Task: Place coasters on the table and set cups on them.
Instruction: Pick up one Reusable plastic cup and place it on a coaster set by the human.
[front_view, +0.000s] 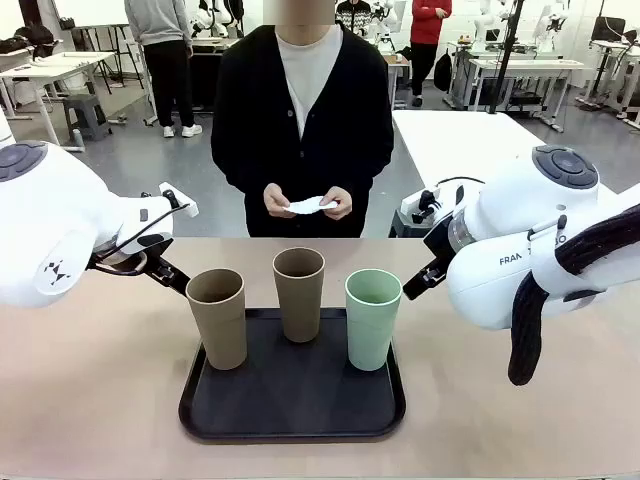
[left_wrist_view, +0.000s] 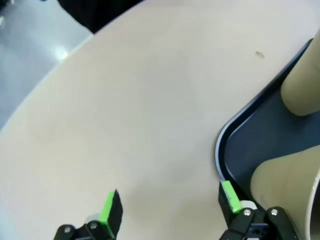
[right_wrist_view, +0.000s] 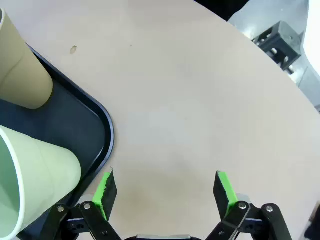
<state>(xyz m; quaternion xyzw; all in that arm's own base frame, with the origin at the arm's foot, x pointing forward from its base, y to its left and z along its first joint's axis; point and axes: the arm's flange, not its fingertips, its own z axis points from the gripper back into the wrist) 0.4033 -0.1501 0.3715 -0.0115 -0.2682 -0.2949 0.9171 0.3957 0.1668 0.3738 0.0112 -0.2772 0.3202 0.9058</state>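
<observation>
left hand (left_wrist_view: 169, 200) open, empty, over bare tabletop (front_view: 90, 400) just left of tray (front_view: 290, 402); left tan cup (front_view: 217, 318) nearest it. 3 cups (front_view: 299, 290) upright on tray. coasters (front_view: 310, 205) held by person (front_view: 300, 110), far side, centre, neither arm nearer. right hand (right_wrist_view: 164, 182) open, empty, mint cup (front_view: 372, 318) nearest
</observation>
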